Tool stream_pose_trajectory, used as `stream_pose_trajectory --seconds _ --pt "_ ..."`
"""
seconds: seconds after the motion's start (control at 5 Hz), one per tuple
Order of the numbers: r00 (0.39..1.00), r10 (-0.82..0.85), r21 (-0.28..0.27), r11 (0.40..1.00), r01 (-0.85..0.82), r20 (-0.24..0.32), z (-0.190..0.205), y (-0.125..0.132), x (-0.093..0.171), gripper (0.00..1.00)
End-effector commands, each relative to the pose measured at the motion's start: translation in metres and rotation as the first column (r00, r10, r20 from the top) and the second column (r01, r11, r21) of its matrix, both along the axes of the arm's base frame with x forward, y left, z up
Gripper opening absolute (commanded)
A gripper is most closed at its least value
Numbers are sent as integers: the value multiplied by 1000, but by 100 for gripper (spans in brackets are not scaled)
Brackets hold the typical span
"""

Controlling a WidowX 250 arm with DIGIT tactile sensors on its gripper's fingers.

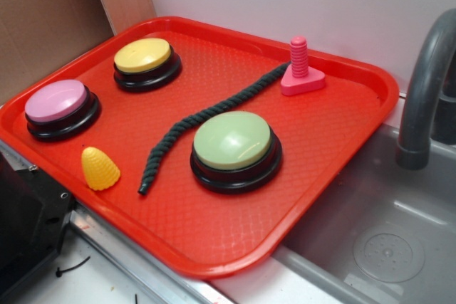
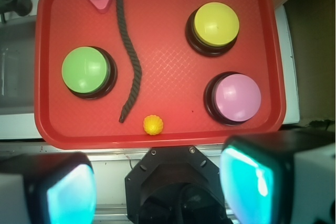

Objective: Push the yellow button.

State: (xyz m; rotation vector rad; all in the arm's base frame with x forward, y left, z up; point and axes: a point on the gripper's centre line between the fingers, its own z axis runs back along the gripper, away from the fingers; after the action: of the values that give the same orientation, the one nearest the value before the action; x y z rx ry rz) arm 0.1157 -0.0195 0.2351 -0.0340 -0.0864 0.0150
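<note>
While the pincer (image 2: pixel 157 190) is held released and empty high above the red tray (image 2: pixel 157 129), the yellow button (image 2: pixel 216 23) is seen untouched ahead and to its right, beyond the pink button (image 2: pixel 237 97), presumably for an overview before descent.
</note>
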Motion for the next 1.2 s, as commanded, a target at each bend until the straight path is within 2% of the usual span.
stream_pose_trajectory --seconds 0.0,0.2,0.4,0.6,0.8,1.0 --pt "1000 0 0 1000 0 0 0 0 0 100" --pt "971 213 58 977 -208 -111 -50 50 39 100" --pt "932 361 146 924 -352 -36 -73 93 66 100" --pt "909 416 171 899 -404 -38 -96 119 89 100" --pt "932 356 193 912 -362 66 -121 124 121 100" --pt "947 309 168 932 -320 91 -139 121 135 100"
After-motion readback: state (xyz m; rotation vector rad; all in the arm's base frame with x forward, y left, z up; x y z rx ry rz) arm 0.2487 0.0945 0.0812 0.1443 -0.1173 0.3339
